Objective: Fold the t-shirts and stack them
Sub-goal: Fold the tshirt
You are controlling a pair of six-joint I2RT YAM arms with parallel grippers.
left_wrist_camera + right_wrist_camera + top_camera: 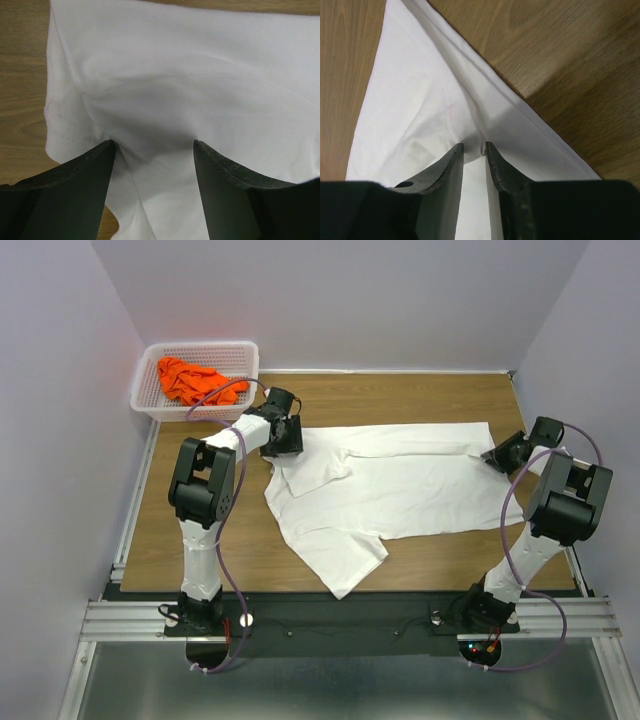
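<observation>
A white t-shirt (pixel 400 485) lies spread on the wooden table, with its left part folded over and one sleeve pointing to the near edge. My left gripper (pixel 286 440) is at the shirt's far left corner. In the left wrist view it (pixel 152 146) is open wide, jaws pressed down on the white cloth (pixel 190 75). My right gripper (pixel 493 456) is at the shirt's far right corner. In the right wrist view it (pixel 474 146) is nearly shut, closing on a fold of the shirt (pixel 410 100). An orange t-shirt (pixel 190 380) lies crumpled in the basket.
A white plastic basket (pixel 200 346) stands at the table's far left corner. Bare wood (pixel 190 530) shows left of the shirt and along the far edge. Grey walls close in the table on three sides.
</observation>
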